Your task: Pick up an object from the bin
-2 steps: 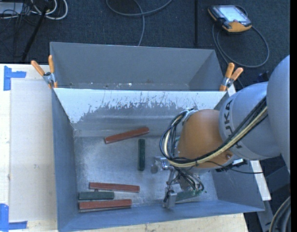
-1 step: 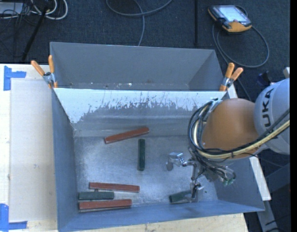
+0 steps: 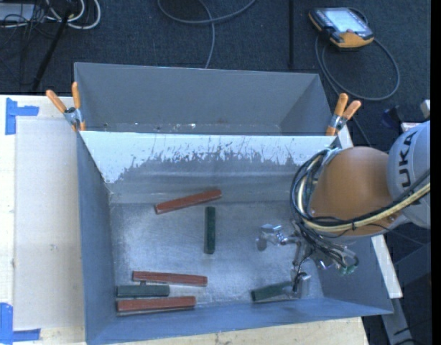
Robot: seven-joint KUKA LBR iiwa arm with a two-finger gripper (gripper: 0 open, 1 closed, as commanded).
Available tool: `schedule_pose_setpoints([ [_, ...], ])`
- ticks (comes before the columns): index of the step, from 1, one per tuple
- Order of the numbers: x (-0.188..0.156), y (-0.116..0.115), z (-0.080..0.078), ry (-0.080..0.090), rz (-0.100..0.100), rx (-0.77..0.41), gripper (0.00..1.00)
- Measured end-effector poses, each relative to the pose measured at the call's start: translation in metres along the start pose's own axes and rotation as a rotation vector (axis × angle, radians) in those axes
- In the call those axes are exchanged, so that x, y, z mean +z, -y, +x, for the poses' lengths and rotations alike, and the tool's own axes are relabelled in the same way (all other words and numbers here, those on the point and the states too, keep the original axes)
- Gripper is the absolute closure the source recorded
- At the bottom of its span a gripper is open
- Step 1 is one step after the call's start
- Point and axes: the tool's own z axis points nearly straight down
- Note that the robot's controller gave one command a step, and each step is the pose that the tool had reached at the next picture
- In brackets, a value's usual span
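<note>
Gripper (image 3: 301,280): low in the near right part of the bin (image 3: 199,106), at the right end of a dark green bar (image 3: 272,292).
Grip: cannot tell whether spread or pressed together.
Dark green bar: flat, by the near wall, right side.
Middle: green stick (image 3: 210,229); slanted brown stick (image 3: 188,201) beyond it.
Near left: brown strip (image 3: 169,279), short green piece (image 3: 142,290), brown bar (image 3: 156,305), close together.

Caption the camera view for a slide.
Gripper down at the end of a dark green block, lower right in the bin.
</note>
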Motion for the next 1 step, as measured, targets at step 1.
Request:
schedule_pose_setpoints([
  [1,0.0319,-0.0167,0.0010,-0.007,-0.007,-0.152,0.00],
])
